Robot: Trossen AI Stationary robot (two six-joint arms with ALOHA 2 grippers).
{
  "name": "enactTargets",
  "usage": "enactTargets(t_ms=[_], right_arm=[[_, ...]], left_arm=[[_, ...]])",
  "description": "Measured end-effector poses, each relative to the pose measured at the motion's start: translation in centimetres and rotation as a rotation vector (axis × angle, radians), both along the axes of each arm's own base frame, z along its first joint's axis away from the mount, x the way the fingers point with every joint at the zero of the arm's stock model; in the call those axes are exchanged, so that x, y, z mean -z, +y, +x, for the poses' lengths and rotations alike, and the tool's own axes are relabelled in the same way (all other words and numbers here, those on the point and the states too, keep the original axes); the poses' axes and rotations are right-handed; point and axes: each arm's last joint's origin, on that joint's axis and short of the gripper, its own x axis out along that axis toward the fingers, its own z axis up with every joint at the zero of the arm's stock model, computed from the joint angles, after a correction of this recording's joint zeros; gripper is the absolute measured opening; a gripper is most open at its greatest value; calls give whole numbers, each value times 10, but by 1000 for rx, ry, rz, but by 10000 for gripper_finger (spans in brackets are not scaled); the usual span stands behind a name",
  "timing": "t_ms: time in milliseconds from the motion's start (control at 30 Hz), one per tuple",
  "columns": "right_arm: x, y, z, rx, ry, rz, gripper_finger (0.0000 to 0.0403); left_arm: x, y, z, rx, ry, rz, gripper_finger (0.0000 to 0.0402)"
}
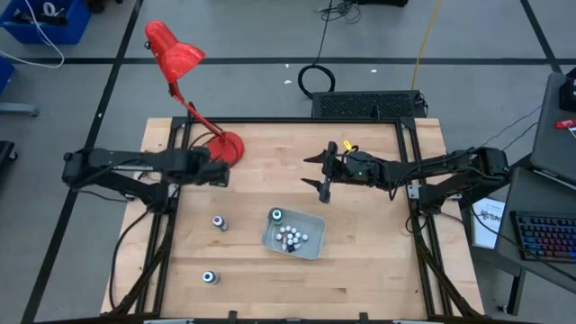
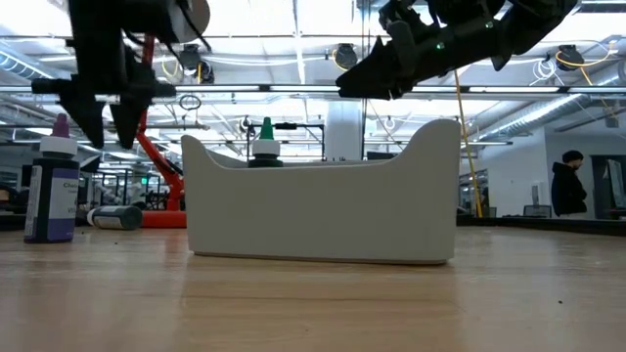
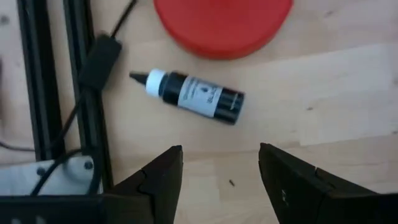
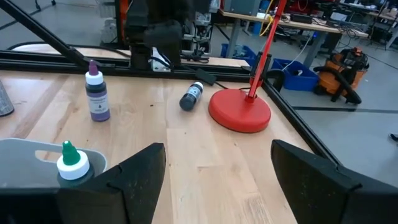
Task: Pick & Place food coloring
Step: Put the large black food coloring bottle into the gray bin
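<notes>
A black food coloring bottle (image 3: 196, 96) with a white neck lies on its side on the wood, next to the red lamp base (image 3: 224, 25). My left gripper (image 3: 221, 168) hovers above it, open, pointing steeply down, nothing between its fingers. A purple bottle (image 4: 96, 93) stands upright on its base nearer the table's front; another bottle (image 1: 211, 277) stands farther forward. The pale tray (image 1: 292, 232) holds several small bottles and a green-tipped one (image 4: 73, 163). My right gripper (image 1: 322, 173) hangs open above the table, beyond the tray's far side.
The red desk lamp (image 1: 175, 54) leans over the table's far left corner; its base (image 1: 229, 146) sits beside my left gripper (image 1: 220, 173). Black frame rails and a cable (image 3: 93, 68) run along the left edge. Bare wood lies right of the tray.
</notes>
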Motion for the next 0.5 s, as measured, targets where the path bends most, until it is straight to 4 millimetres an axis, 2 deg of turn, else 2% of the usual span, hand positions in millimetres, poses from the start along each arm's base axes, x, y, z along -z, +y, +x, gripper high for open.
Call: enactTargets(t_ms=[133, 500], right_arm=[[0, 0, 0, -2, 4, -2, 277], [5, 2, -1, -56, 54, 17, 277]], left_arm=[[8, 20, 7, -26, 4, -87, 205], [47, 79, 15, -301, 71, -277, 205]])
